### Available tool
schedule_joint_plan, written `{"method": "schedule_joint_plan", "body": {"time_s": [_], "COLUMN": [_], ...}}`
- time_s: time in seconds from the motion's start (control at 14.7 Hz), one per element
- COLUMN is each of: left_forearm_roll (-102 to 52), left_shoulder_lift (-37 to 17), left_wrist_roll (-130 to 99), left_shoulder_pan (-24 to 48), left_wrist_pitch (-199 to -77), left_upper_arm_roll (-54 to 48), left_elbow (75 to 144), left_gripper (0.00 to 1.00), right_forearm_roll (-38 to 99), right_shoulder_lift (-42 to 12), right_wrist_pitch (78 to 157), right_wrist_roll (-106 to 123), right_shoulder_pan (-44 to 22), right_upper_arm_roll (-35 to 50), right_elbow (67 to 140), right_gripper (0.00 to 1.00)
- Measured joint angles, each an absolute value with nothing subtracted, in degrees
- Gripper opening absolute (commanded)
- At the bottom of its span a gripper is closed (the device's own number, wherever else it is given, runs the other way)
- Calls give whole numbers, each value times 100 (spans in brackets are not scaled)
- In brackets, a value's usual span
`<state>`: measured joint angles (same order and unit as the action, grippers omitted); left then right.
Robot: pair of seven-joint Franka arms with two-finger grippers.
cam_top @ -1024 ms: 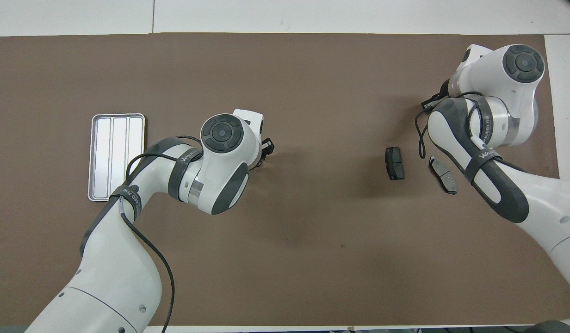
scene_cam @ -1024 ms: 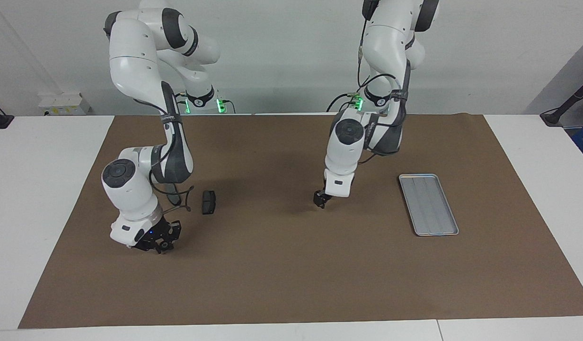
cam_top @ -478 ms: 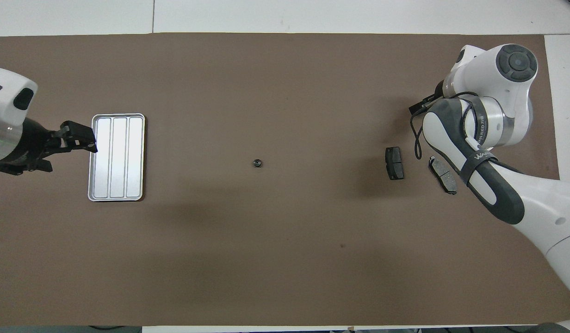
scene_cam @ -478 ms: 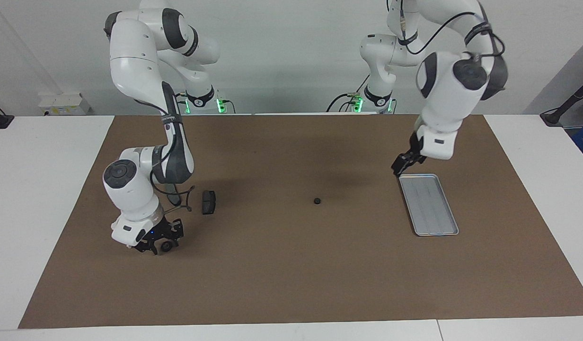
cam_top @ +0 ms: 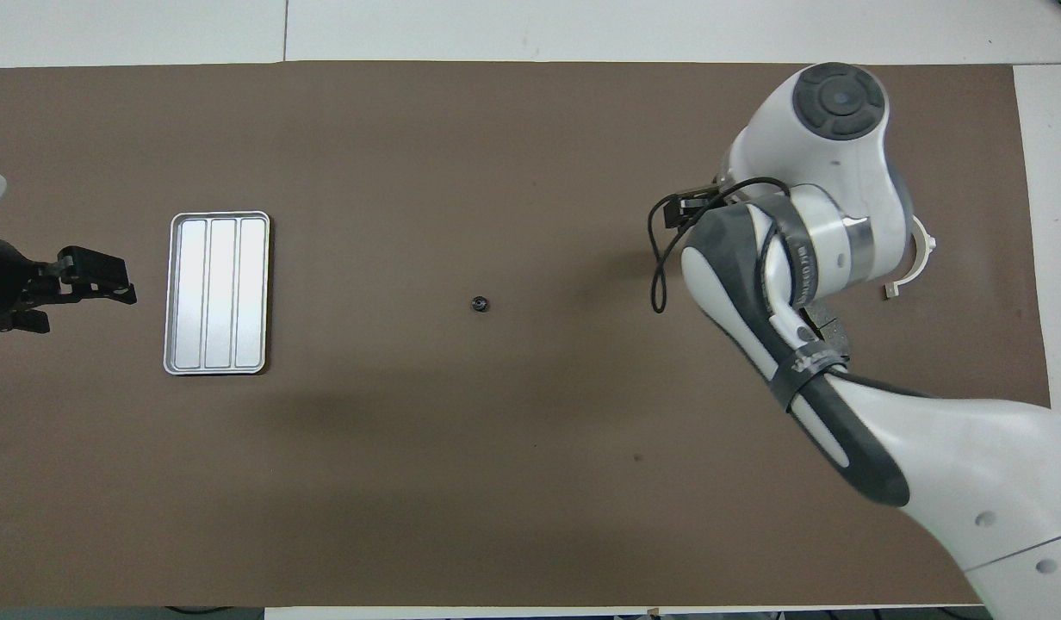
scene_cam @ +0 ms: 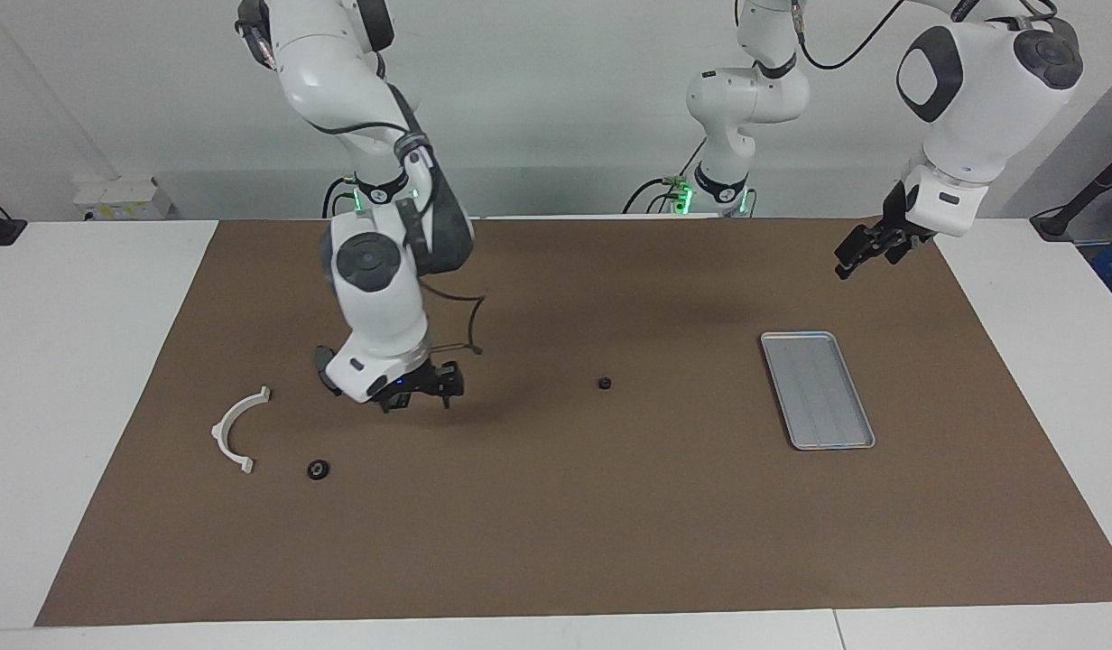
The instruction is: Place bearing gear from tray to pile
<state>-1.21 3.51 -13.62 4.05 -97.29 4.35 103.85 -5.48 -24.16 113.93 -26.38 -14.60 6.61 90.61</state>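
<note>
Lying loose on the brown mat, 1 small black bearing gear sits near the middle, well apart from the tray and from the pile, roughly between them. The silver-grey tray, toward the left arm's end, has only its grooves showing. A second bearing gear rests at the right arm's end, just beside the tip of the white semicircular bracket that lies farther from the robots. In the overhead view, 1 dark brake pad peeks out from under the right arm; the rest of it is hidden.

The right gripper hangs low over the mat between the pile and the middle gear, its fingers spread and holding nothing. The left gripper hangs over the mat at the left arm's end, clear of the tray, fingers apart and empty.

Lettering on the right arm's grey strap is too small to read.
</note>
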Motion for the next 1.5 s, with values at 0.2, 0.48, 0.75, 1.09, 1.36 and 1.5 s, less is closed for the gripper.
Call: {"method": "schedule_joint_plan", "body": {"time_s": [0.2,0.48,0.75,1.09,1.36,1.5], "left_forearm_roll": [-121,-121,-121,-121,-121,-121], "left_shoulder_lift": [158,125,128,130,152,161], "left_wrist_roll": [-1333,-1212,-1178,-1178,-1178,-1178], "left_shoulder_pan": [204,183,183,181,177,178], "left_wrist_pitch": [-9720,-9558,-9528,-9529,-9529,-9529], "left_upper_arm_roll": [266,245,244,246,240,218], "left_elbow": [10240,10196,10196,10195,10175,10170], "left_gripper": [100,100,100,100,100,100], "right_forearm_roll": [-476,-453,-500,-609,-615,-615], "right_shoulder_lift": [-2400,-2564,-3390,-4034,-4191,-4226], "right_wrist_pitch": [11367,11366,11382,11694,11864,11976], "right_wrist_roll": [-4595,-6029,-6701,-6741,-6741,-6741], "right_shoulder_pan": [-2294,-3039,-3532,-3559,-3557,-3546], "right_upper_arm_roll": [699,705,691,637,610,604], "right_elbow": [8988,8771,8094,7711,7689,7688], "right_gripper": [100,100,100,100,93,91]}}
